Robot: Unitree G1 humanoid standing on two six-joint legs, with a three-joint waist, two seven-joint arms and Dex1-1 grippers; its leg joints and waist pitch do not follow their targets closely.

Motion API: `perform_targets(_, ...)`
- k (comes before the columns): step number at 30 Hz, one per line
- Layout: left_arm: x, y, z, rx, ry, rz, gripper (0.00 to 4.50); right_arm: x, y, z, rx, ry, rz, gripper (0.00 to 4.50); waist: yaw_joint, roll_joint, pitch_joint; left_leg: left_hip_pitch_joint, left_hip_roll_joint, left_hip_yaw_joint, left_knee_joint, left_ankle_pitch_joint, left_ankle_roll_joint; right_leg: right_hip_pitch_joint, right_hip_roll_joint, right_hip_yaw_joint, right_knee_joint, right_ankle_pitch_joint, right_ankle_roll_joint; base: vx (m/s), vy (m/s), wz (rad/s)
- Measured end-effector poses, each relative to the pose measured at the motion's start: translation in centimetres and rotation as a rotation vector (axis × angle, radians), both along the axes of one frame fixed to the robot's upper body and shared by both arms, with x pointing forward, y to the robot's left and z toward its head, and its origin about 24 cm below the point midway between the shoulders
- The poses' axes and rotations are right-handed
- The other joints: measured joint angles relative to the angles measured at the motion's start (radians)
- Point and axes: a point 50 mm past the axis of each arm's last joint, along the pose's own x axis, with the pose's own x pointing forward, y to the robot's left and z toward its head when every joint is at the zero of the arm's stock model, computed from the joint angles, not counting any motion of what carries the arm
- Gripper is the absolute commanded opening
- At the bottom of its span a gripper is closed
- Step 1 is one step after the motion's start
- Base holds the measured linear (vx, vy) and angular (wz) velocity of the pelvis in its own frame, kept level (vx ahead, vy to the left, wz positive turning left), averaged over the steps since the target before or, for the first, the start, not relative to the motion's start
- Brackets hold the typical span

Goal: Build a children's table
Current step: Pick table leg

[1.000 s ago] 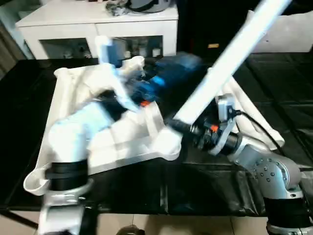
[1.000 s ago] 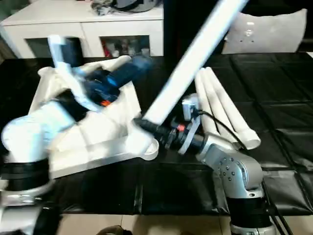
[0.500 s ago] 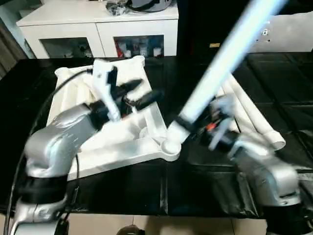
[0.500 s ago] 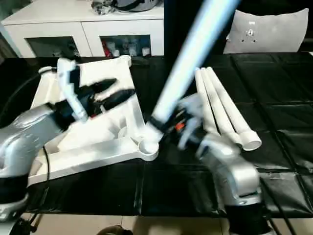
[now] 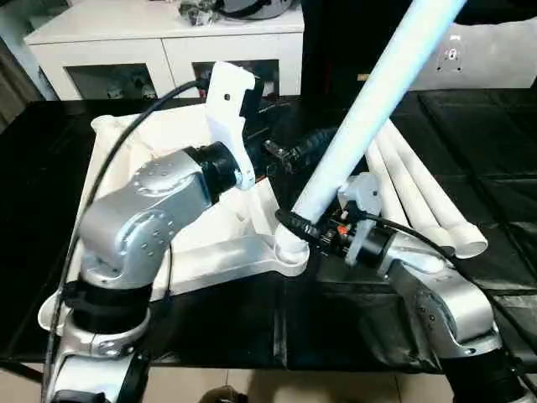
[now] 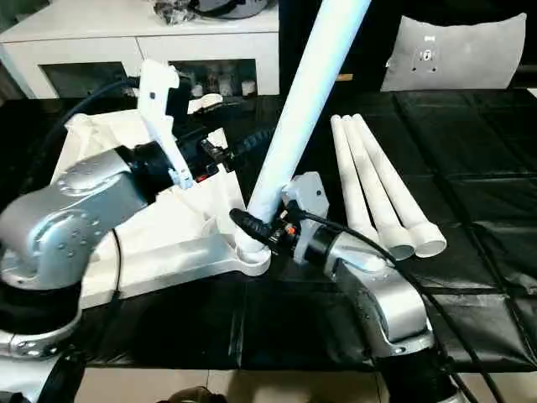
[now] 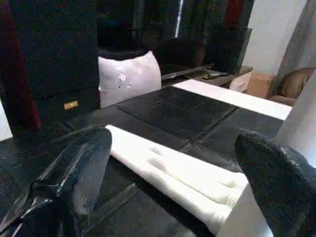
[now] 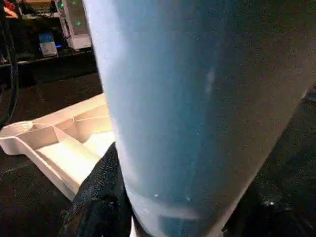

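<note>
The black padded worktop (image 5: 252, 336) carried everything. Largest on it was the white plastic rectangular tabletop with ribbed underside (image 5: 197, 239), lying upside down at about nine o'clock from the scene's middle, its round corner socket (image 5: 289, 250) nearest the centre. Behind it, at twelve o'clock, stood a white cabinet with shelves (image 5: 168, 50).

A long tapered white tube leg (image 5: 369, 109) rose steeply from that socket toward one o'clock, its lower end seated in or at the socket (the exact fit could not be told). Three more white tube legs (image 6: 377, 193) lay side by side on the worktop at three o'clock, touching one another. Beyond them, at about one o'clock, a white cushion (image 6: 457, 54) leaned upright.

The right gripper (image 6: 264, 231) had its jaws clamped around the raised leg just above the socket; in the right wrist view a black finger (image 8: 101, 197) pressed against the tube. The left gripper (image 5: 306, 149), at eleven o'clock from the socket, hovered beside the leg with its jaws spread wide, gripping nothing.
</note>
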Motion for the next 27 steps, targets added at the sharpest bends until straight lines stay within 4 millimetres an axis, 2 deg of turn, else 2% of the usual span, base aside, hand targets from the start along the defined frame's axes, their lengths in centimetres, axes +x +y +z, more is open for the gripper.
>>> perform_targets(5,0.1,0.4,-0.1,0.040,-0.027,0.038,4.50,0.4,0.0,-0.4,-0.006,0.002,-0.044,1.89,0.000,0.000,0.000,0.000,0.000,0.000,0.000,0.000,0.000,0.000,0.000,0.000,0.000,0.000,0.000,0.000,0.000,0.00)
perform_targets(9,0.4,1.6,-1.3,0.122,-0.032,0.076,4.50,1.0,-0.7,-0.8,-0.019,0.021,-0.138,1.89,-0.002,0.000,0.000,0.000,0.000,0.000,0.000,0.000,0.000,0.000,0.000,0.000,0.000,0.000,0.000,0.000,0.000,0.00)
perform_targets(12,0.7,4.7,-3.5,0.211,0.014,0.129,4.50,1.5,-2.0,-0.4,0.003,0.004,-0.239,1.89,-0.010,0.002,-0.001,0.000,0.000,0.000,-0.002,-0.001,-0.003,-0.001,0.000,0.000,-0.001,0.000,0.000,0.000,0.000,0.00)
perform_targets(14,0.2,6.0,-5.2,0.257,0.057,0.108,4.50,1.8,-2.8,-0.2,0.019,0.013,-0.314,1.89,-0.014,0.002,-0.001,0.000,0.000,0.000,-0.003,-0.002,-0.005,-0.001,0.000,0.000,-0.001,0.000,0.000,0.000,0.000,0.00)
perform_targets(18,-0.9,6.4,-7.0,0.299,0.110,0.025,4.50,1.6,-2.9,-0.5,0.031,0.066,-0.287,1.89,-0.011,0.002,-0.001,0.000,0.000,0.000,-0.003,-0.002,-0.006,0.000,0.000,0.000,-0.002,0.000,0.000,0.000,0.000,0.00)
perform_targets(20,-1.8,6.7,-8.4,0.373,0.139,-0.043,4.50,1.2,-2.8,-0.6,0.035,0.090,-0.248,1.89,-0.012,0.002,-0.001,0.001,0.000,0.000,-0.003,-0.003,-0.006,0.000,0.000,0.000,-0.002,0.000,0.000,0.000,0.000,0.00)
perform_targets(21,-2.1,6.8,-9.1,0.396,0.151,-0.068,4.21,1.1,-2.9,-0.6,0.032,0.101,-0.243,1.89,-0.013,0.002,-0.001,0.001,0.000,0.000,-0.003,-0.002,-0.006,0.000,0.000,0.000,-0.002,0.000,0.000,0.000,0.000,0.00)
perform_targets(25,-3.2,6.8,-12.5,0.455,0.229,-0.140,4.10,0.3,-2.7,-1.2,0.034,0.157,-0.207,1.89,-0.014,0.002,-0.001,0.002,0.000,0.000,-0.003,-0.002,-0.007,0.000,0.000,0.000,-0.001,0.000,0.000,0.000,0.000,0.00)
perform_targets(27,-3.4,6.8,-13.3,0.483,0.234,-0.148,3.92,0.1,-2.6,-1.2,0.036,0.165,-0.194,1.89,-0.017,0.002,-0.001,0.002,0.000,0.000,-0.003,-0.002,-0.007,0.001,0.000,0.000,-0.001,0.000,0.000,0.000,0.000,0.00)
